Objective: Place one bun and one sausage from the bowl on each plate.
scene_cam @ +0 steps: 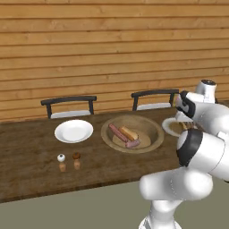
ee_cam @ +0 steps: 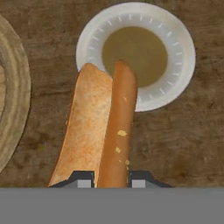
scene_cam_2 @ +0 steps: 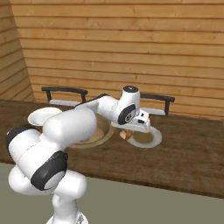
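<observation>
My gripper [ee_cam: 112, 179] is shut on a bun [ee_cam: 94, 131], a tan roll with an orange-brown crust; the roll's far tip overlaps the rim of a white plate [ee_cam: 180, 57]. From the right base view the gripper [scene_cam_2: 127, 132] holds the bun [scene_cam_2: 127, 135] just above that plate's [scene_cam_2: 148, 141] left rim. The wooden bowl [scene_cam: 152, 134] holds two sausages [scene_cam: 118, 132] [scene_cam: 133, 144] and another bun [scene_cam: 129, 133]. A second white plate [scene_cam: 74, 130] lies bare to the bowl's left. My arm hides part of the right plate [scene_cam: 171, 127] in the left base view.
Two small shakers [scene_cam: 61, 162] [scene_cam: 77, 161] stand near the table's front edge, left of the bowl. Two dark chairs [scene_cam: 69, 106] [scene_cam: 154, 99] are behind the table against the wooden wall. Bare tabletop lies right of the right plate.
</observation>
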Tool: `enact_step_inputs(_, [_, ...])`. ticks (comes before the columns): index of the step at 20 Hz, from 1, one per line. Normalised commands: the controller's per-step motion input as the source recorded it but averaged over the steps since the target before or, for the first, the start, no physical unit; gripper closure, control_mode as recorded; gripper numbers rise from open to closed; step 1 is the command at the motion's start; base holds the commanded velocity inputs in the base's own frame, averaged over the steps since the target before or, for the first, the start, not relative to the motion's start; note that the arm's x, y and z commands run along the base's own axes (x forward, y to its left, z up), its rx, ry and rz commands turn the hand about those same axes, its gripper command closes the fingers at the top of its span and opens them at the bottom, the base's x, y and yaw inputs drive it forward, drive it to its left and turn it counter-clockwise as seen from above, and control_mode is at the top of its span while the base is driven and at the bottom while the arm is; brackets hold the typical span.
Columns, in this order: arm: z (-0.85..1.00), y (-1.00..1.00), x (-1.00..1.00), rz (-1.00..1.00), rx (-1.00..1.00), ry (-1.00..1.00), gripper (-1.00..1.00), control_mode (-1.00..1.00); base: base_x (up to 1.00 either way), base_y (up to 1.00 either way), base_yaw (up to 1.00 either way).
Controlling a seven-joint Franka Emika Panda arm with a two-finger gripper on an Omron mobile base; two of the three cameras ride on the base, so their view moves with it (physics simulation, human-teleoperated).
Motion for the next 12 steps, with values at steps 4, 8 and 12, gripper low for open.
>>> enact_step_inputs(4, [-0.05,-0.83,0.05,0.07,0.00,0.00,1.00,-1.00,0.00,0.00,0.00])
enact_step_inputs(8, [-0.25,-0.31,0.22,0.03,0.00,-0.01,1.00,-1.00,0.00,0.00,0.00])
enact_step_inputs(12, [-0.41,-0.14,0.41,0.01,0.00,-0.06,1.00,-1.00,0.00,0.00,0.00])
